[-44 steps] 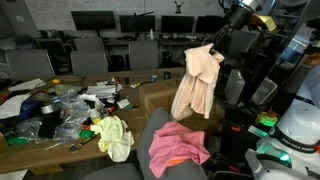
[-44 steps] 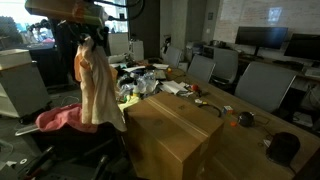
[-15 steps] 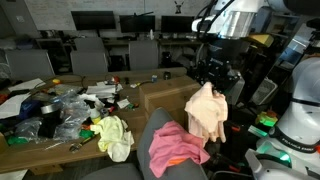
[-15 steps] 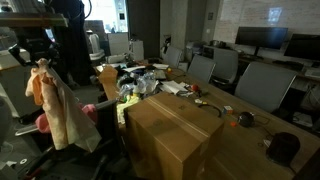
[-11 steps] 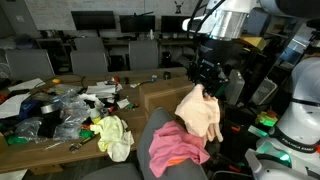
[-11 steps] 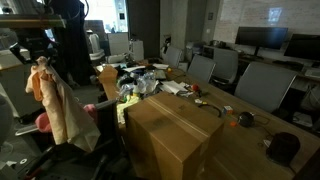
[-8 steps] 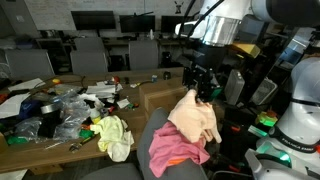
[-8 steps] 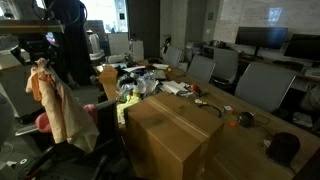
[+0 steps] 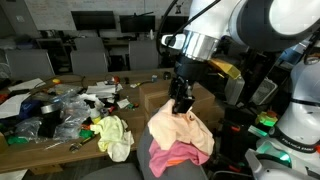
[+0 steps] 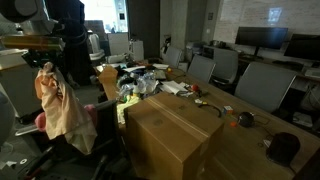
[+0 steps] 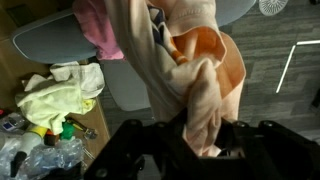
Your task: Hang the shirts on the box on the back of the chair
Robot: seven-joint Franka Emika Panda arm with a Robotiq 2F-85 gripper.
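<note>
My gripper (image 9: 181, 103) is shut on a cream-peach shirt (image 9: 180, 131) and holds it over the grey chair's back (image 9: 150, 135). A pink shirt (image 9: 176, 157) hangs on the chair under it. In an exterior view the cream shirt (image 10: 62, 108) hangs from my gripper (image 10: 46, 68) over the pink shirt (image 10: 40, 122). In the wrist view the cream shirt (image 11: 195, 75) hangs between my fingers (image 11: 203, 150), with the pink shirt (image 11: 98, 28) and chair (image 11: 45, 35) behind. A yellow-green shirt (image 9: 114, 134) lies at the table's edge. The cardboard box (image 10: 175, 135) top is bare.
The wooden table (image 9: 50, 145) holds a clutter of plastic bags and small items (image 9: 60, 108). Office chairs (image 10: 255, 88) stand along the far side of the table. Monitors (image 9: 95, 20) line the back wall. A white robot base (image 9: 295, 130) stands beside the chair.
My gripper has lowered and moved with the cream shirt from beside the chair to over the chair's back, onto the pink shirt.
</note>
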